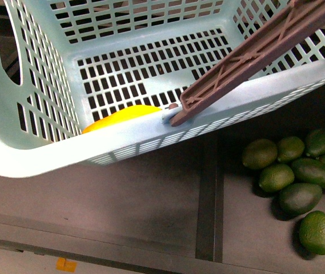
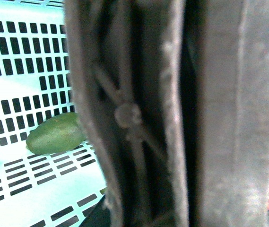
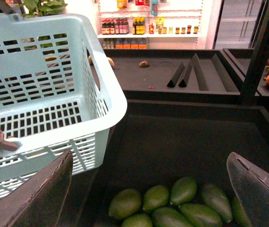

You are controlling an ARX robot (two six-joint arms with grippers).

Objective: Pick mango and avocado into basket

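- You can see the mango (image 1: 121,116) lying on the slotted floor of the basket (image 1: 48,149), and the avocado (image 2: 56,134) lies inside beside it.
- Your left end effector is closed on a brown handle (image 2: 172,113).
- Your right end effector (image 3: 148,189) hangs spread wide above the loose avocados (image 3: 172,208).

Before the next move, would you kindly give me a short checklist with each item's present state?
1. Mango in the basket: ok, lying on the floor by the near wall.
2. Avocado in the basket: ok, seen in the left wrist view.
3. Right tool open and empty: ok, above the loose avocados.
4. Left tool state: closed on the brown handle, which fills that view.
5. Basket level: not ok, it appears tilted.
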